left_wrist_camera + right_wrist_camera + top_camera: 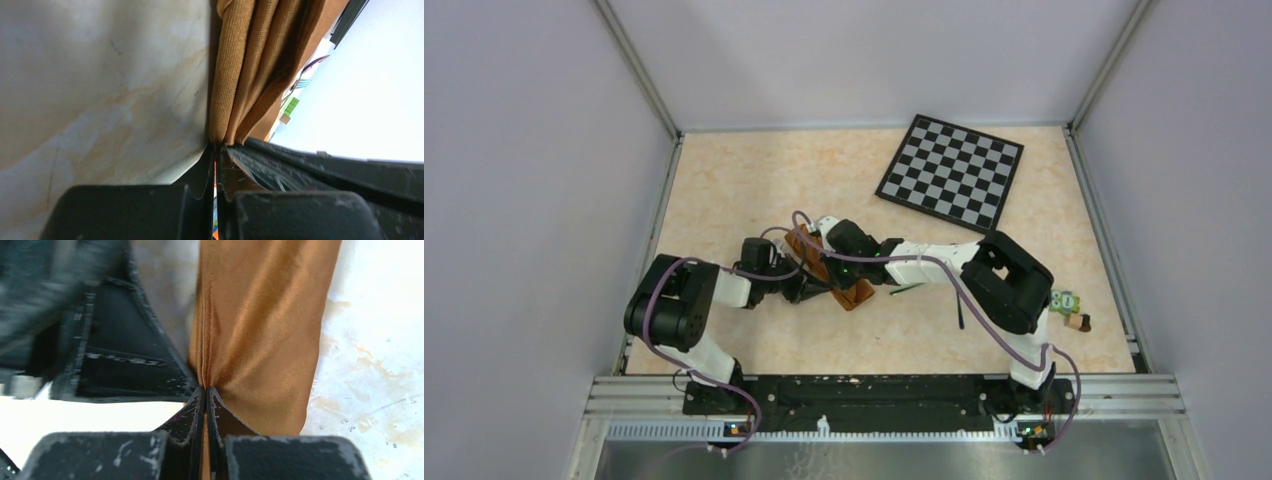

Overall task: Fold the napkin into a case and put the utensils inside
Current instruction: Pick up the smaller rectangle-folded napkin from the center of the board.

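Half the napkin (pixel 856 293) hides under the right arm (pixel 924 262).

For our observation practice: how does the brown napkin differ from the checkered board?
The napkin is plain rust-brown; the checkered board is black and grey squares. The napkin is folded into a narrow strip; the board is a flat square. The left hand and right hand pinch the napkin; nothing touches the board. Both sit askew.

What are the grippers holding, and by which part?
The napkin: the left gripper pinches its stacked folds at one edge, the right gripper pinches a bunched edge.
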`<state>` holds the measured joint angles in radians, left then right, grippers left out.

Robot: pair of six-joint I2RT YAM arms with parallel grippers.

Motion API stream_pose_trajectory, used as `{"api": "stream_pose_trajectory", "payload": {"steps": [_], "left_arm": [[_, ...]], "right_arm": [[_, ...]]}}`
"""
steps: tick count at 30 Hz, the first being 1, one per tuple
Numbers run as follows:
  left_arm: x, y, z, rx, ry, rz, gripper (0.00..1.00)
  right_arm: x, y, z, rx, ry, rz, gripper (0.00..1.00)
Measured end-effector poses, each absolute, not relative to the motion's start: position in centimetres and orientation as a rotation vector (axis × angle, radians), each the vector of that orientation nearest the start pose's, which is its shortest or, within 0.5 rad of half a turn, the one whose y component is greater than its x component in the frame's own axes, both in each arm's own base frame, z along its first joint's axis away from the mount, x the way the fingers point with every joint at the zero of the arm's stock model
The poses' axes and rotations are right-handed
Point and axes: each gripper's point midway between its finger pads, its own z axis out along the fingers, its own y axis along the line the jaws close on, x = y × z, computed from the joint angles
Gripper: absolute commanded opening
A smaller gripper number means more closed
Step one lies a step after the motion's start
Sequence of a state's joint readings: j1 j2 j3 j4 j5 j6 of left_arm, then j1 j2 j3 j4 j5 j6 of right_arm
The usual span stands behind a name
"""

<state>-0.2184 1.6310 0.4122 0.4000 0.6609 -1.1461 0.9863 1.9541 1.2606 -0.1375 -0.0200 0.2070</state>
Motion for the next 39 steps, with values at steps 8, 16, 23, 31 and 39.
{"api": "stream_pose_trajectory", "payload": {"steps": [8, 16, 23, 31, 39], "left_arm": [[25.5, -19.5, 1.8, -0.856, 2.485, -1.335, 0.31], [26.2, -17.0, 4.1, -0.896, 2.366, -1.315, 0.67], [28.2, -15.4, 4.0, -1.025, 2.38, -1.133, 0.64], [29.9, -16.4, 3.3, -1.135, 2.434, -0.976, 0.45], [30.2, -16.4, 2.0, -1.251, 2.464, -0.862, 0.0]], "right_arm": [[25.9, 41.0, 2.7, -0.82, 2.318, 0.775, 0.0], [25.8, 41.5, 2.7, -0.798, 2.299, 0.832, 0.0], [25.9, 41.5, 2.8, -0.797, 2.295, 0.845, 0.0], [25.9, 41.5, 2.8, -0.803, 2.292, 0.848, 0.0], [25.9, 41.5, 2.8, -0.814, 2.281, 0.85, 0.0]]}}
